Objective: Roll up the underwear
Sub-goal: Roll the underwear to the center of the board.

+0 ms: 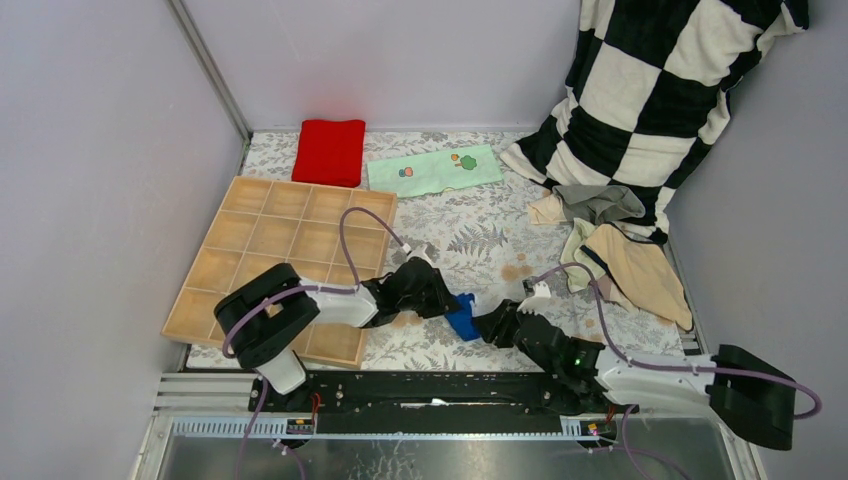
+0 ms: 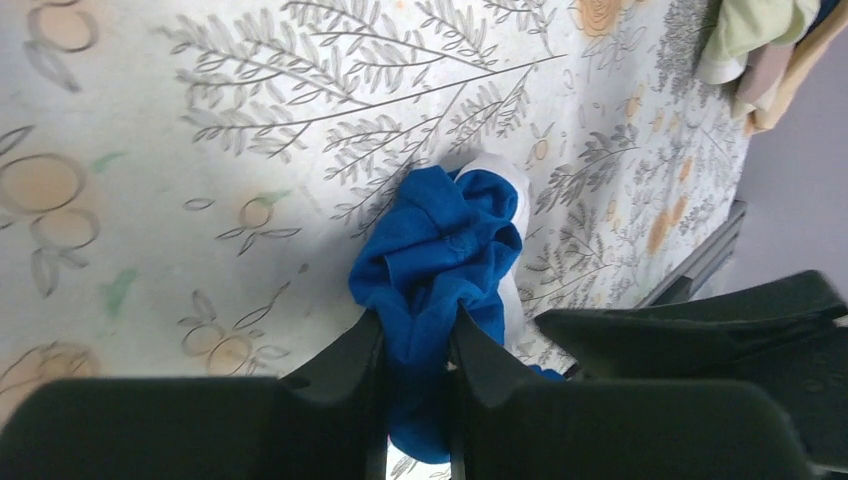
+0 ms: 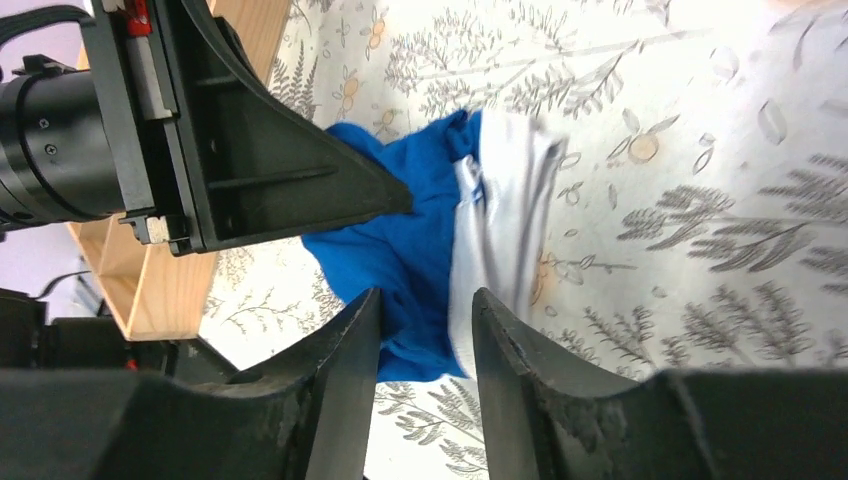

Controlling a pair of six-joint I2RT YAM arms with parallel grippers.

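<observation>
Surface: a floral-print table cover (image 1: 470, 235) between pale grey walls. The wooden divided tray (image 1: 270, 240) on its left part is my landmark.
Blue briefs: the blue briefs (image 2: 440, 250) lie bunched in a loose lump on the cover, just off the tray's near right corner. Their white band (image 3: 500, 200) is on the side away from the tray.
Left gripper: my left gripper (image 2: 415, 325) has its fingers clamped on a fold of the blue fabric, on the tray side of the lump.
Right gripper: my right gripper (image 3: 425, 300) comes in from the side away from the tray. Its fingers are apart with cloth lying between them, and I judge that cloth is not pinched.
Other underwear: the tan briefs (image 1: 640, 270) and a grey pair (image 1: 600, 200) lie heaped well to the right of the tray.
Risk, unrolling: only one pinch holds the bundle. The folds look slack, so the lump could spring open if my left fingers pull or let go.
Risk, collision: my two grippers sit very near each other over the lump, so a careless move could knock finger against finger.
Risk, dragging: a pull toward the tray may slide the whole lump instead of tightening it.
Risk, cover: my right fingers are low and could nip the table cover along with the briefs.
</observation>
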